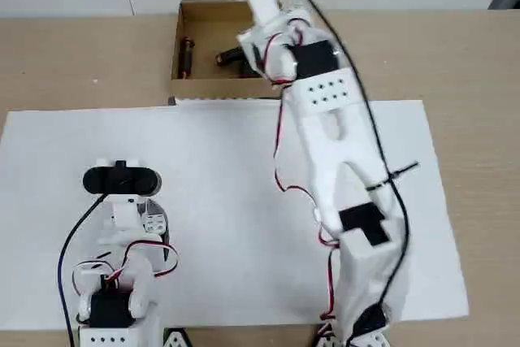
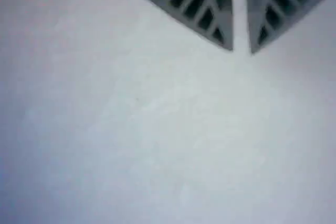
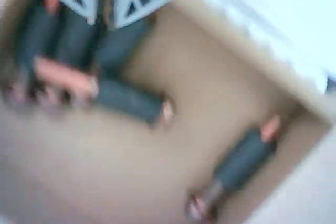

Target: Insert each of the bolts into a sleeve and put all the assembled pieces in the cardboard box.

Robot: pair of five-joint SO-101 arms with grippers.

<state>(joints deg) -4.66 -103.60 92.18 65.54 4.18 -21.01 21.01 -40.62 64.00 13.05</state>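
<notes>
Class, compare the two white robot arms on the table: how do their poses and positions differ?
The white plastic left arm sits folded back; the white plastic right arm stretches far forward. The left gripper hangs over the white paper sheet; the right gripper over the brown cardboard box. Both carry red and black wires.
</notes>
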